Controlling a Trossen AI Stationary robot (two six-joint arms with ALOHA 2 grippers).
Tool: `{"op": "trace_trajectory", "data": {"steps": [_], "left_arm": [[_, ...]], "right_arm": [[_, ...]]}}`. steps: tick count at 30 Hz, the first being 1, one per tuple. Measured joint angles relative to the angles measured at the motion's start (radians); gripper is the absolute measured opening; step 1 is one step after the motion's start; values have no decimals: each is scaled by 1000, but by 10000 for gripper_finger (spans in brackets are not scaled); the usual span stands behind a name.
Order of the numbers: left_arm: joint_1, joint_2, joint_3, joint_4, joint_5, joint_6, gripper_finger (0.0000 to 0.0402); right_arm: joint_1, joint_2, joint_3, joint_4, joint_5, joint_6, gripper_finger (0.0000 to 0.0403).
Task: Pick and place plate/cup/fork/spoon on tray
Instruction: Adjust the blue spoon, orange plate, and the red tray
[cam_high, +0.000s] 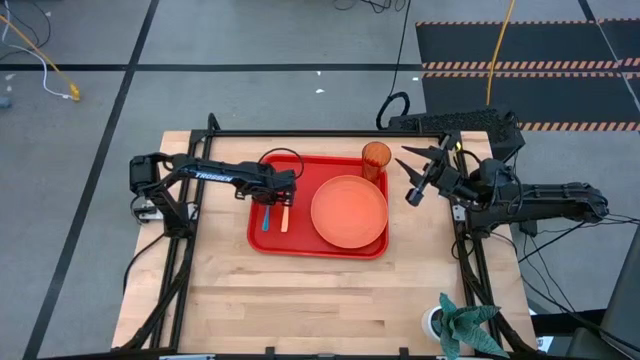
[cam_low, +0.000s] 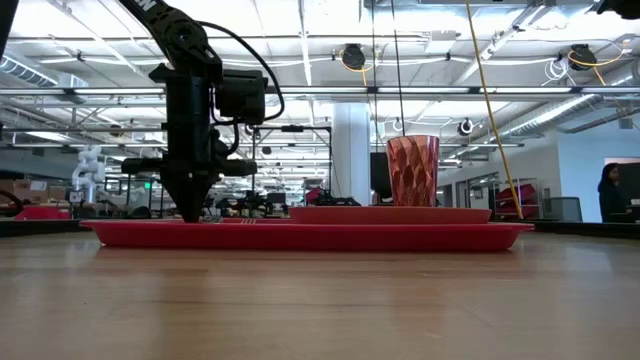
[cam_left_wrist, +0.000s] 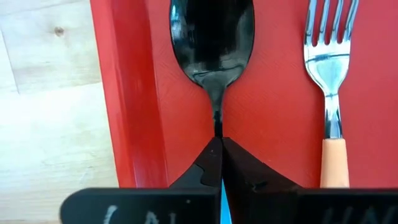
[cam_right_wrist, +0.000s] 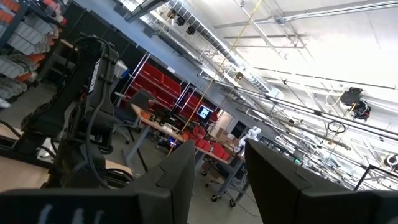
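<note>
We are seeing the spoon (cam_left_wrist: 212, 46) lying flat on the tray (cam_high: 318, 246) floor, along the tray's left rim, its dark bowl pointing away from the left gripper (cam_left_wrist: 219, 149). The left gripper is standing directly over the spoon's neck with its fingers pressed together on the thin handle; a sliver of light blue is showing between them. The fork (cam_left_wrist: 329, 81) is lying just beside the spoon, parallel to it and apart from it. The plate (cam_high: 349, 210) is sitting on the tray's right half, and the cup (cam_high: 376, 158) is standing upright at the tray's far right corner. The right gripper (cam_high: 425, 168) is hovering right of the tray, raised off the table, its fingers spread apart and holding nothing.
</note>
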Motion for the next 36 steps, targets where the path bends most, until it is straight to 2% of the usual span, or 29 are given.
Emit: {"op": "trace_trajectory", "data": {"steps": [20, 29, 33, 36], "left_arm": [[-7, 0, 0, 0, 2, 35, 17], [-71, -48, 5, -9, 109, 167, 4], [-105, -122, 39, -27, 83, 176, 14], [-138, -191, 115, -119, -3, 184, 7]], "right_arm": [[0, 5, 0, 2, 0, 0, 137], [0, 14, 0, 3, 0, -7, 137], [0, 28, 0, 10, 0, -7, 137], [0, 44, 0, 25, 0, -8, 137]]}}
